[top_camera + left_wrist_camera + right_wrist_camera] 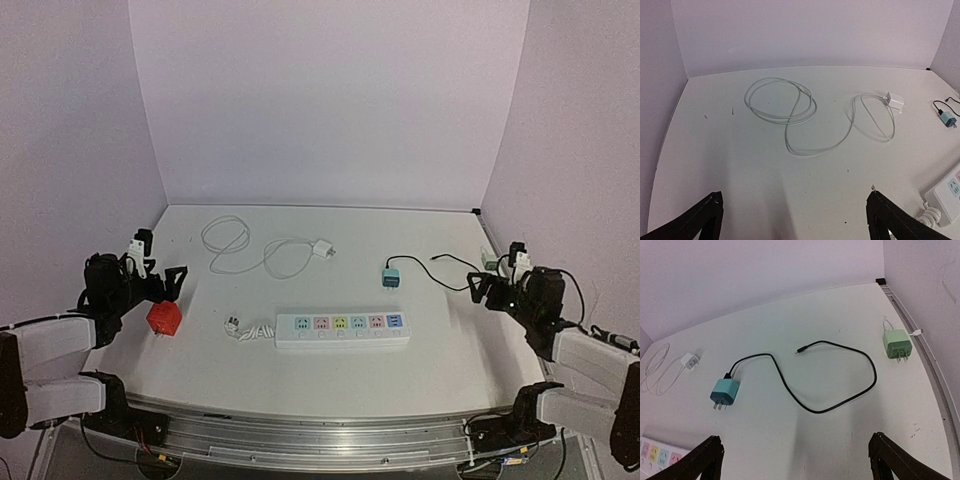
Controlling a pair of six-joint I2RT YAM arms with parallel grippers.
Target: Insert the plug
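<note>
A white power strip with pastel sockets lies at the table's front centre; its corner shows in the left wrist view and the right wrist view. A teal plug with a black cable lies behind the strip, prongs toward it. A red plug lies just below my left gripper. A green plug lies at the right edge. My left gripper is open and empty. My right gripper is open and empty in its wrist view, right of the teal plug.
A white charger with a coiled white cable lies at the back left. The strip's own coiled cord and plug lie at its left end. Lilac walls enclose the table on three sides.
</note>
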